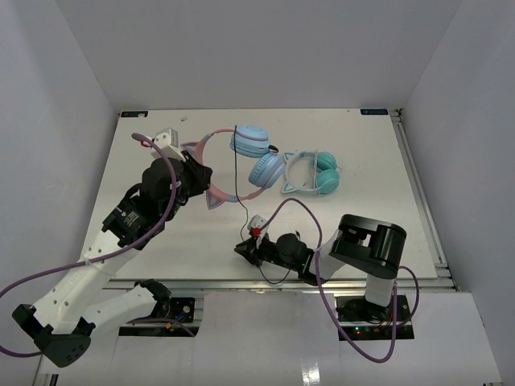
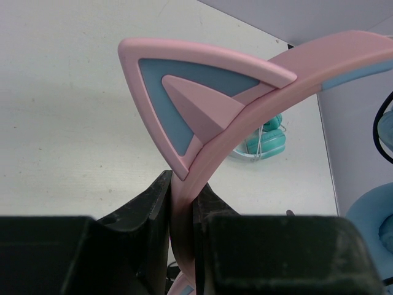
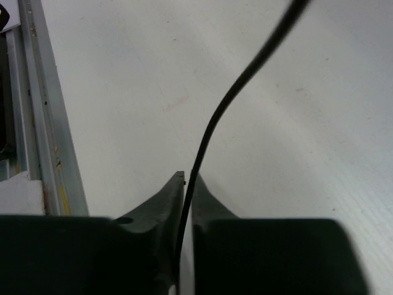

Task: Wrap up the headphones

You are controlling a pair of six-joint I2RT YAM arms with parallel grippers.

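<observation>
White table (image 1: 362,233) spreads under both arms. Your left gripper (image 2: 183,184) clamps the headphones (image 2: 209,117), which rise from between its fingers. Your right gripper (image 3: 186,181) pinches the cable (image 3: 216,117) running ahead. Hold gentle tension and lay even loops round the band.

Three views I work from: one overhead, two on the wrists.
The top camera looks down from above and behind the arm bases (image 1: 366,310) over my whole desk (image 1: 362,161). The left wrist camera sits close over the left claw (image 2: 184,184), facing along the headphones (image 2: 202,92). The right wrist camera rides low over the right claw (image 3: 188,178), facing along the cable (image 3: 215,115). All share the desk.
</observation>
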